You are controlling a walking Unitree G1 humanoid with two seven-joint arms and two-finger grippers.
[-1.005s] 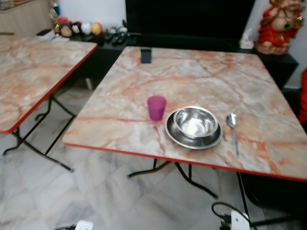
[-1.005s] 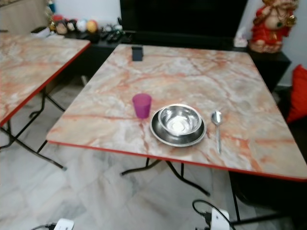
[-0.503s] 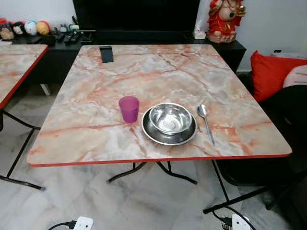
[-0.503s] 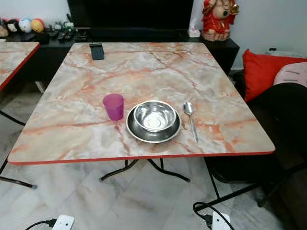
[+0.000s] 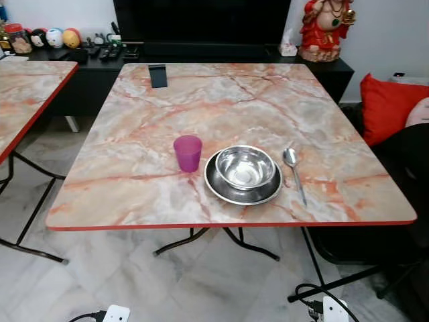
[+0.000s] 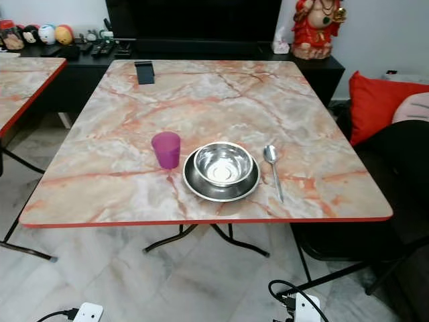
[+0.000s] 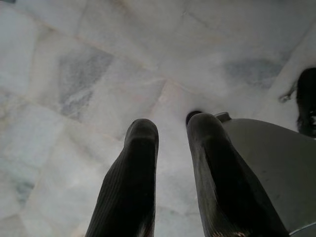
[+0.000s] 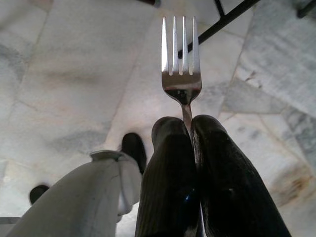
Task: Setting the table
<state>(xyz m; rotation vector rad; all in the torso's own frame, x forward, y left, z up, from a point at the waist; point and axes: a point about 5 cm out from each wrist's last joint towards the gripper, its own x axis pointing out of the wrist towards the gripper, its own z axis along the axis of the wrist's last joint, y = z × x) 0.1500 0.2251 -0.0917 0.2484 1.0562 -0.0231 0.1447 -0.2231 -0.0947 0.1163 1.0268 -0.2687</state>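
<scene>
One bowl [image 5: 245, 166] sits empty on your plate [image 5: 228, 192]; right gripper [image 8: 190, 121] clamps a fork [image 8: 180, 64], left gripper [image 7: 170, 129] parted, empty.

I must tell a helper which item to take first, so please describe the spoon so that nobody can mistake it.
On the marble table, find the steel bowl on its plate. The spoon lies flat just right of them, handle toward the near edge: the only long thin piece there.
</scene>
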